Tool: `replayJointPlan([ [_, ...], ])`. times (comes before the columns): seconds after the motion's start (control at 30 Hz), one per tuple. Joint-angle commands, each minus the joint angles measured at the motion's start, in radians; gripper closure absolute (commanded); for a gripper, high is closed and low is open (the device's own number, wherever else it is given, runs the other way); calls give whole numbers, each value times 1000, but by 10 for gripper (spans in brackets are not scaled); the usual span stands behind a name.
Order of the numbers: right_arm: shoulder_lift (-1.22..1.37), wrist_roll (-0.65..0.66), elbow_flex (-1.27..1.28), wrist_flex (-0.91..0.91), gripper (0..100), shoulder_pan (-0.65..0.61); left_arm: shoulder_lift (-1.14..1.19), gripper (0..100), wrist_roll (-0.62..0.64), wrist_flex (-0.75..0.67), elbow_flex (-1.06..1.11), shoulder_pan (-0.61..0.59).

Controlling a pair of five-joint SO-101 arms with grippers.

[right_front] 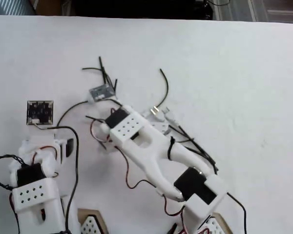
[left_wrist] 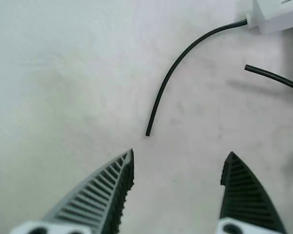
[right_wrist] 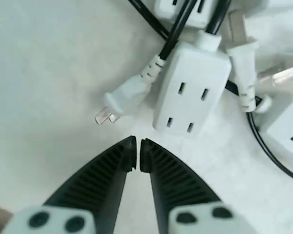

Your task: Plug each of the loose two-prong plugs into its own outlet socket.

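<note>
Right gripper: black ribbed fingers closed to a hairline gap, nothing between them. The tips hang over bare surface close to the prongs of a white two-prong plug, not touching them.

That plug lies flat just beside a white outlet block, its metal prongs bare and pointing away from the block. The block shows two pairs of slots, both unoccupied. A second white plug lies along the block's other side, also unplugged. Black cords run from the plugs and the block. Further white outlet housings sit beyond, partly cut off by the frame edge.

Left gripper: grey ribbed fingers spread wide, holding nothing, over bare surface. Past the tips lies the loose cut end of a thin black cable, which curves off to a white housing.

High view: white table. The right arm stretches from lower right to frame centre, with white plugs just beside it on the right. The left arm sits lower left. Beyond it, a black square part. A small grey board lies upper centre; its markings are too small to read.
</note>
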Motion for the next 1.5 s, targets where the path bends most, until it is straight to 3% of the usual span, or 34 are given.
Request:
replayJointPlan([
  [0.0, -53, 0, 18, -41, 977, 4, -19, 717, 8, -23, -5, -10],
  [0.13, -31, -40, 41, -148, 952, -28, -19, 717, 8, -23, -6, -10],
  [0.27, -31, -92, 11, -154, 882, -61, -19, 717, 8, -23, -6, -10],
  [0.4, -8, -94, -40, -162, 882, -65, -19, 717, 8, -23, -6, -10],
  [0.9, 274, -204, -304, -22, 882, -4, -19, 717, 8, -23, -6, -10],
  [1.03, 285, -206, -307, -22, 886, -4, -19, 717, 8, -23, -6, -10],
  [1.17, 275, -198, -313, -24, 973, 15, -19, 717, 8, -23, -6, -10],
  [1.27, 275, -196, -307, -19, 976, 35, -19, 717, 8, -23, -6, -10],
  [1.47, 248, -64, -305, 128, 981, 59, -19, 717, 8, -23, -6, -10],
])
